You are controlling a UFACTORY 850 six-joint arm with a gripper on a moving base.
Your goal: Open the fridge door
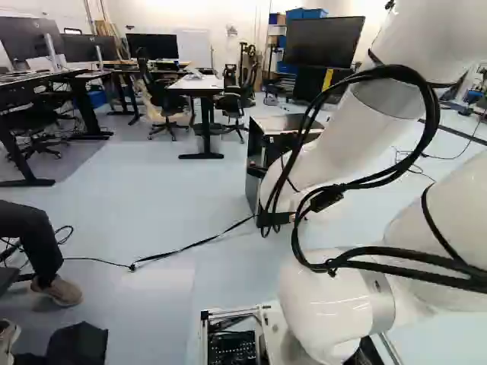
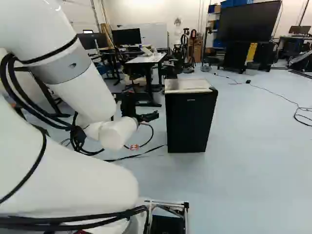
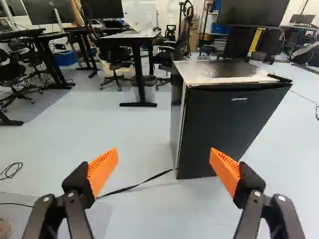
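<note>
Spreading two fingers (image 3: 102, 170), one pincer (image 2: 146, 116) faces one shut fridge (image 3: 224, 132).

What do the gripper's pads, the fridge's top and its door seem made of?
Pads: orange, matte, ribbed; likely rubber or flexible plastic.
Fridge top: pale and shiny, with a dark, soft-edged reflection; metal or glossy laminate.
Fridge door: flat, even black, little shine; probably coated metal, possibly plastic.
</note>
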